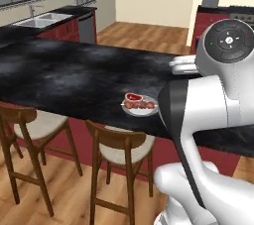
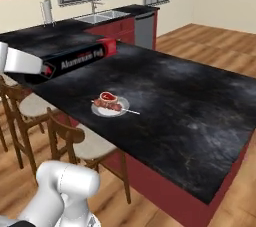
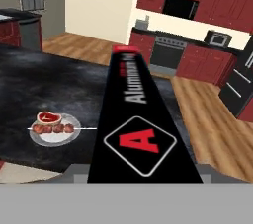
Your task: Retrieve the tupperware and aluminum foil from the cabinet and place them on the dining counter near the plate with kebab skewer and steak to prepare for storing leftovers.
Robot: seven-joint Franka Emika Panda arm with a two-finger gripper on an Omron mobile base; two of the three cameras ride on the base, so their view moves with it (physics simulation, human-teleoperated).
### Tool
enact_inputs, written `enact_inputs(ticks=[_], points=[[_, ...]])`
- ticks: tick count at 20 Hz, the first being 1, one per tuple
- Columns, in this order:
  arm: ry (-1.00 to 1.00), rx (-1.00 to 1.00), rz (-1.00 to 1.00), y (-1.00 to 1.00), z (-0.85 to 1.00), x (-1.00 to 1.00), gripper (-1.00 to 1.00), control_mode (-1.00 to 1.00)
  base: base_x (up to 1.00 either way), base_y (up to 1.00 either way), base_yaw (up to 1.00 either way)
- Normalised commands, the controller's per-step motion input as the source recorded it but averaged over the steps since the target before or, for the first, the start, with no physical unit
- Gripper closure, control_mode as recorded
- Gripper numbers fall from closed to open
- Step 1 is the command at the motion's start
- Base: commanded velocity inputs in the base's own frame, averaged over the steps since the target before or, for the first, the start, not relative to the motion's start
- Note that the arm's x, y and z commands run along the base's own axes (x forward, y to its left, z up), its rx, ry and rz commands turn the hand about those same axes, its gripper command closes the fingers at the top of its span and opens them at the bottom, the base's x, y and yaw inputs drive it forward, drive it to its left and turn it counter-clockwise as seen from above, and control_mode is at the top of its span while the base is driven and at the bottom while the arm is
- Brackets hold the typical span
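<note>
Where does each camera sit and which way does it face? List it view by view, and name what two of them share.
Left base view: behind the arm, to its left, looking over the dining counter at the plate; white arm at right.
Right base view: behind, to its right; the aluminum foil juts from the hand at left.
Hand view: on the hand, looking along the foil box held by the gripper.
Shared: every view shows the plate with steak and skewer.

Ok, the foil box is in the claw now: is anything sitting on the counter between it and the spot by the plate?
Nothing visible is. The aluminum foil box hangs in the claw over the dining counter, and the black top around the plate with steak and skewer looks bare on every side. The counter directly under the box is hidden.
</note>
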Motion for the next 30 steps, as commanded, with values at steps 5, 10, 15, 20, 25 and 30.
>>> enact_inputs(ticks=[5, 10, 15, 20, 25, 30], points=[[0.00, 0.00, 0.00, 0.00, 0.00, 0.00, 1.00, 1.00, 0.34, 0.31, -0.57], [0.00, 0.00, 0.00, 0.00, 0.00, 0.00, 1.00, 1.00, 0.30, 0.01, -0.47], [0.06, 0.00, -0.09, -0.31, -0.25, 0.08, 1.00, -1.00, 0.00, 0.00, 0.00], [0.05, 0.04, 0.20, -0.28, -0.52, 0.02, 1.00, -1.00, 0.00, 0.00, 0.00], [0.00, 0.08, 0.38, -0.08, -0.67, 0.01, 1.00, -1.00, 0.00, 0.00, 0.00], [-0.04, 0.11, 0.28, 0.00, -0.79, 0.31, 1.00, -1.00, 0.00, 0.00, 0.00]])
